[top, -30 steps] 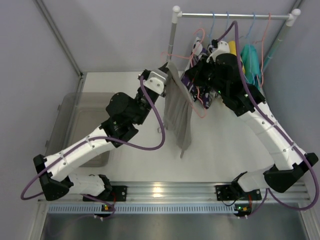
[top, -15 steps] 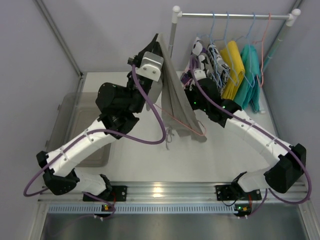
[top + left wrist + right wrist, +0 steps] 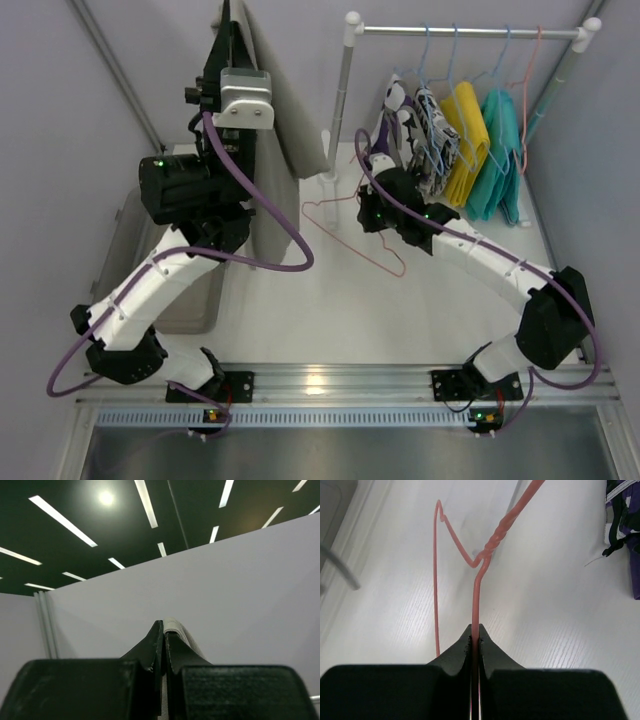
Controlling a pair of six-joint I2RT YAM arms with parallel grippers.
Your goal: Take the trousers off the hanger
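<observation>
From above, the left gripper [image 3: 226,28] stands high over the table's [image 3: 400,320] far left, pinching the grey trousers [image 3: 275,110], which hang free beside it, apart from the pink hanger [image 3: 395,265]. The right gripper [image 3: 368,206] holds that bare hanger low over the table, near the rail [image 3: 470,32] of other garments. In the left wrist view the left gripper [image 3: 164,630] is closed on a fold of the trousers [image 3: 176,629] against the wall. In the right wrist view the right gripper [image 3: 475,631] is clamped narrowly on the hanger's [image 3: 476,605] wire below its twisted neck
</observation>
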